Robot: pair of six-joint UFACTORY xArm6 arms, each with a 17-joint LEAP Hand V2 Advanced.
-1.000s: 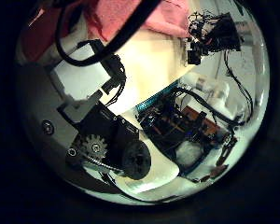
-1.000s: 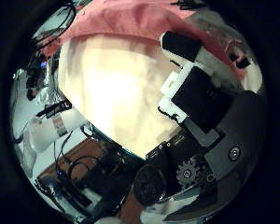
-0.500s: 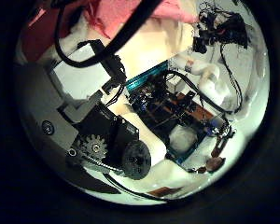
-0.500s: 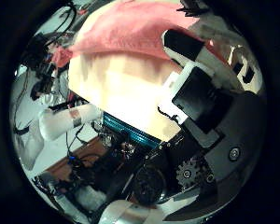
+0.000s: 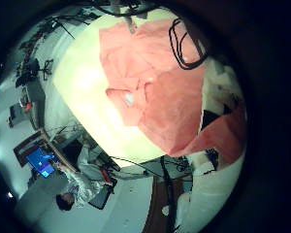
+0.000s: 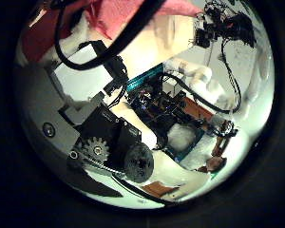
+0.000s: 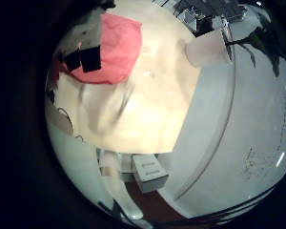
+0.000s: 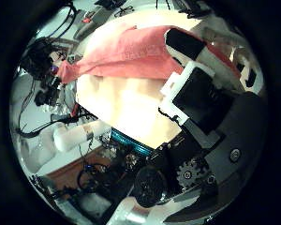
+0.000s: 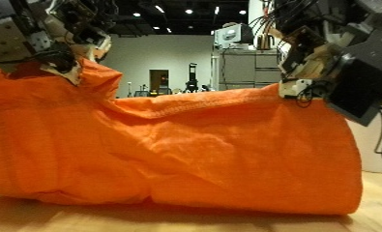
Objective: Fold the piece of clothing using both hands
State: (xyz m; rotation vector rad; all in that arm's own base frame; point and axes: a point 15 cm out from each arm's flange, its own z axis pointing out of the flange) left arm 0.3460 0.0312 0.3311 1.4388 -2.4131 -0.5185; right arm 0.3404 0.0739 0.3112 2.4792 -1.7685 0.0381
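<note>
Both hands (left hand (image 9: 49,43), right hand (image 9: 322,56)) clenched on raised orange garment (image 9: 178,155).

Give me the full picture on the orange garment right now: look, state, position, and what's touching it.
The orange garment is a plain, thin, woven-looking cloth with soft creases. It hangs as a wide curtain, its top edge lifted at both upper corners and sagging between them, its lower edge resting on the wooden table. The left robot hand holds one corner and the right robot hand the other, fingers pinched on the fabric.
</note>
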